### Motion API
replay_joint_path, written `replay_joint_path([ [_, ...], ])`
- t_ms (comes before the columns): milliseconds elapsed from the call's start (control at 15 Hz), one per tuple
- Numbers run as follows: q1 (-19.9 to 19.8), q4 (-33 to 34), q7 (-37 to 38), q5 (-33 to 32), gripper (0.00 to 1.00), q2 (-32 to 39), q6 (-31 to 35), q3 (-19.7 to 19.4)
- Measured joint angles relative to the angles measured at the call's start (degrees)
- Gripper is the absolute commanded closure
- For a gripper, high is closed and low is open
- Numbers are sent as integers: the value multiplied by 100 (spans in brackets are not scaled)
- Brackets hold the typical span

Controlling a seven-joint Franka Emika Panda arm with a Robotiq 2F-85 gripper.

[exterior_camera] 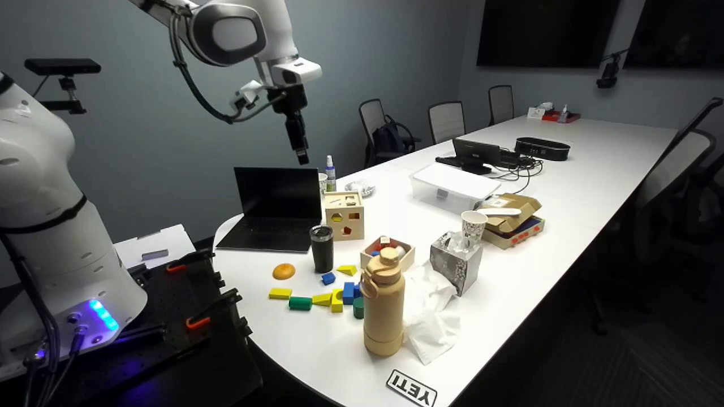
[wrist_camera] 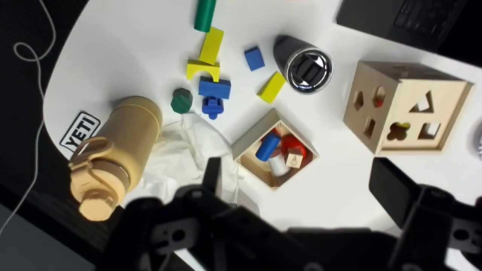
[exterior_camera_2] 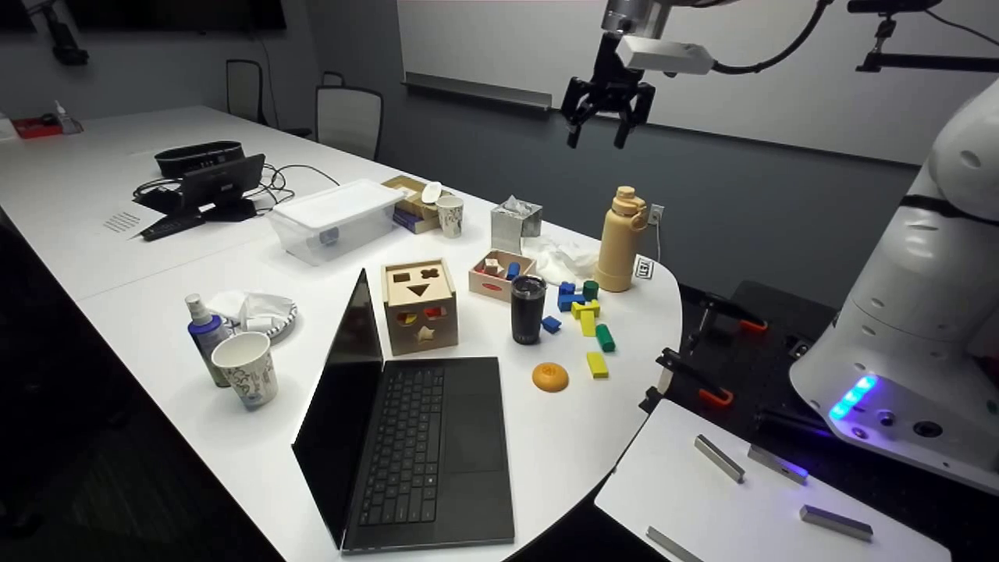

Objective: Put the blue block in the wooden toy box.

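Observation:
A small blue block (exterior_camera: 328, 278) lies on the white table beside the black tumbler, apart from other blocks. It also shows in an exterior view (exterior_camera_2: 551, 324) and in the wrist view (wrist_camera: 254, 58). More blue pieces, a rectangular one (wrist_camera: 214, 87) and a cross-shaped one (wrist_camera: 212, 107), lie near the bottle. The wooden toy box (exterior_camera: 345, 221), a tan cube with shape cut-outs, stands by the laptop; it shows too in an exterior view (exterior_camera_2: 419, 304) and the wrist view (wrist_camera: 412, 118). My gripper (exterior_camera_2: 598, 140) is open and empty, high above the table; its fingers show in the wrist view (wrist_camera: 295, 173).
A black tumbler (exterior_camera_2: 528, 308) stands close to the blue block. A tall tan bottle (exterior_camera: 384, 305), an open laptop (exterior_camera_2: 429, 453), a tissue box (exterior_camera: 457, 265) and a small open tray (wrist_camera: 254, 137) with toys stand around. Yellow blocks (exterior_camera: 337, 299) and green blocks (exterior_camera: 300, 303) lie nearby.

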Motion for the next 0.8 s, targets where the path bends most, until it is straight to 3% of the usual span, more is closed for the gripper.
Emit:
replay_joint_path([
  [200, -205, 497, 985, -161, 0, 1154, 834, 97],
  [400, -295, 1013, 2308, -830, 0, 2260, 1352, 4],
  [600, -70, 1440, 3492, -1402, 0, 3165, 1482, -440],
  [800, 265, 1650, 4037, -1307, 0, 3844, 1629, -876],
])
